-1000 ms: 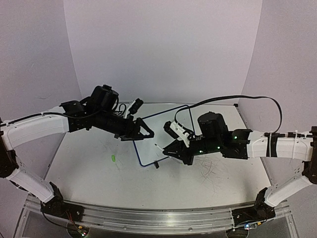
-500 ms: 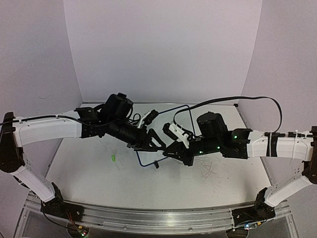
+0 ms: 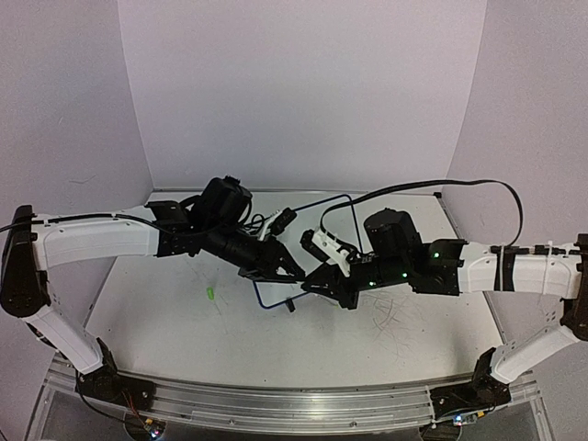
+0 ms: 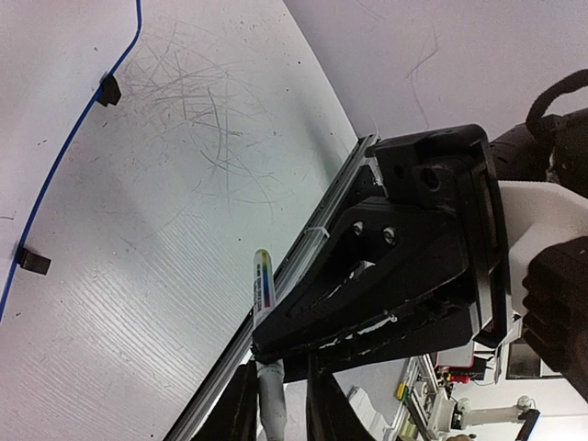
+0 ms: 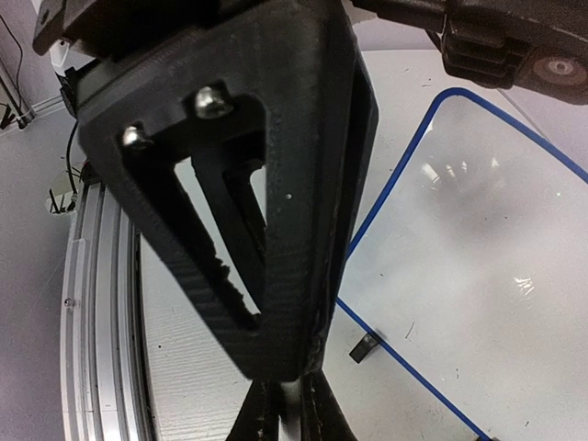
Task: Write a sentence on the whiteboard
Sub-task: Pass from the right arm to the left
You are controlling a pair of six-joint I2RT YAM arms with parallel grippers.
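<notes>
Left gripper [image 4: 276, 409] pinching the marker [image 4: 264, 285] at its lower barrel. Right gripper [image 4: 262, 342] pressed together, clamped on the same marker, near the whiteboard [image 5: 459, 257].

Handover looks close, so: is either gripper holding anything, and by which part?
The marker: the right gripper seems shut on its middle. The left gripper flanks its grey end, but whether it grips cannot be told.

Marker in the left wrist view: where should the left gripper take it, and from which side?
Grip the marker by its pale lower end, below where the right gripper pinches it. Come in along its length from that free end, left gripper fingers flanking the barrel: it is slim, straight and juts clear there.
</notes>
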